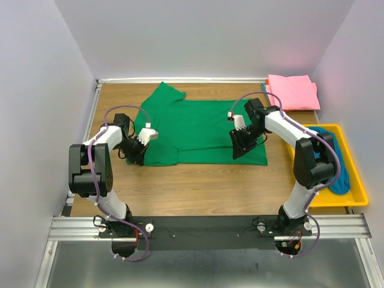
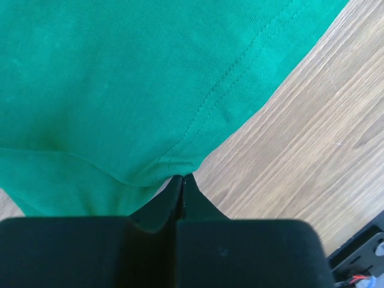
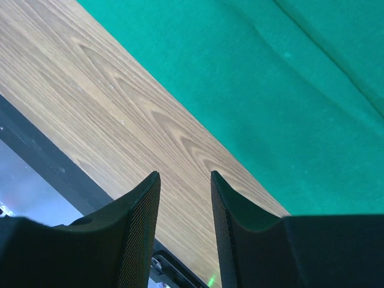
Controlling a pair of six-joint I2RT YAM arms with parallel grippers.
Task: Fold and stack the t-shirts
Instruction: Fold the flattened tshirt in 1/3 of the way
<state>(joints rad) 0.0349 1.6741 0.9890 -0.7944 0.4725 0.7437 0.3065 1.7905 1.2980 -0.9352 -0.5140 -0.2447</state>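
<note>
left tool (image 2: 182, 187) clenched on the hem corner of the green t-shirt (image 1: 198, 129), fabric bunching just ahead of its tips. right tool (image 3: 185, 180) released, jaws apart over bare worktop (image 3: 120, 108), shirt edge just beside one finger. shirt lies flat between both tools.

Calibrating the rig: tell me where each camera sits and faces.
Top external: above and behind, looking down on the table, left arm, right arm and green t-shirt.
Left wrist: down past the shut left end effector at the hem.
Right wrist: down past the open right end effector at bare table.
All three share the green t-shirt.
</note>
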